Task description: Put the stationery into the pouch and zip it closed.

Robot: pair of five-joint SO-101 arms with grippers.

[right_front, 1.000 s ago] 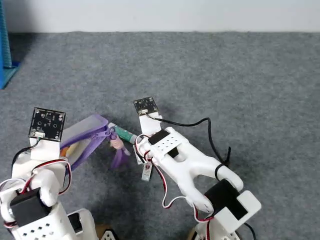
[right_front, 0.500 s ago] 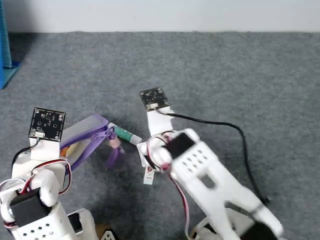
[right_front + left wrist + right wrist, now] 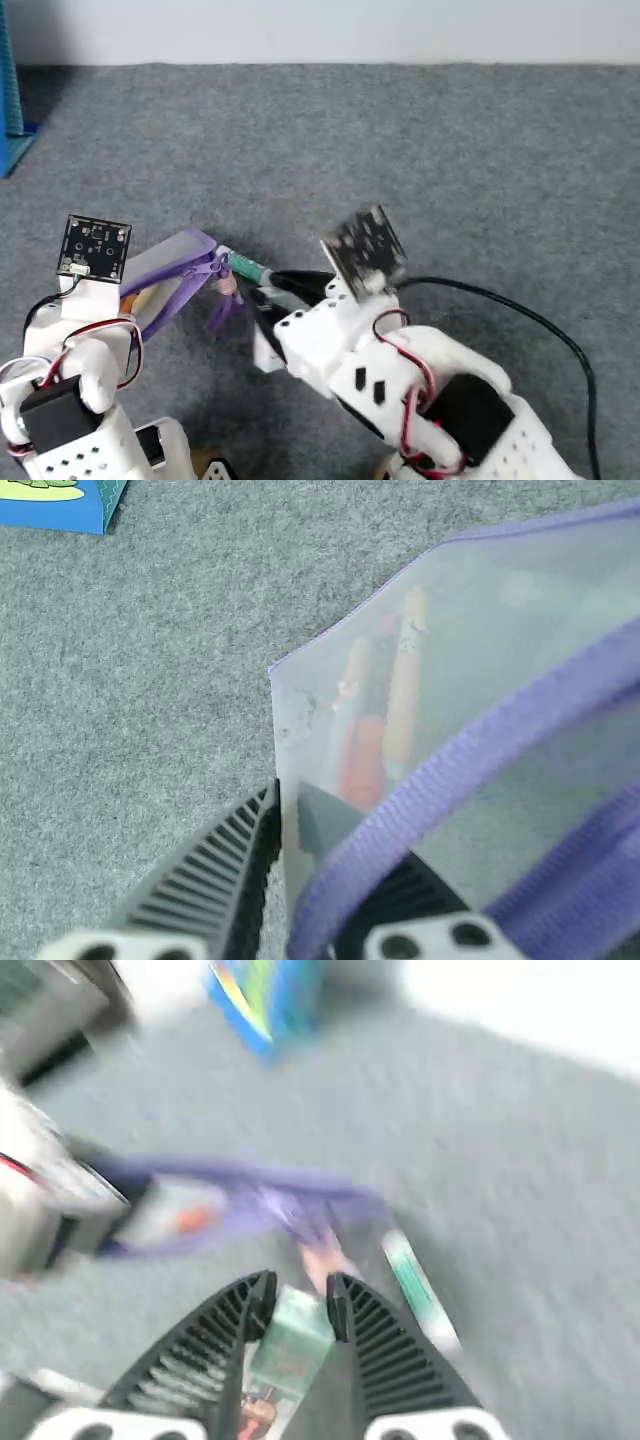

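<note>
A translucent purple-edged pouch [image 3: 168,268] lies on the grey carpet, with orange pens [image 3: 385,730] showing through its wall. My left gripper [image 3: 310,880] is shut on the pouch's corner [image 3: 290,780]. A green marker [image 3: 250,268] lies just off the pouch's zipper end, beside a pink and purple zipper tassel [image 3: 226,295]. In the right wrist view the pouch [image 3: 230,1192], tassel [image 3: 318,1263] and marker [image 3: 415,1285] lie ahead of my right gripper [image 3: 292,1305], which is shut on a small green-and-white packet [image 3: 290,1345]. From above, that gripper [image 3: 272,297] hovers close to the marker with the packet [image 3: 264,350] hanging below it.
A blue box [image 3: 8,100] stands at the far left edge, also seen as a blue box [image 3: 265,1000] beyond the pouch. A black cable [image 3: 540,325] trails right of the right arm. Open carpet spreads behind and to the right.
The right arm has swung round and its wrist has turned, carrying the packet a little left toward the pouch's end. The left arm and pouch have stayed put.
</note>
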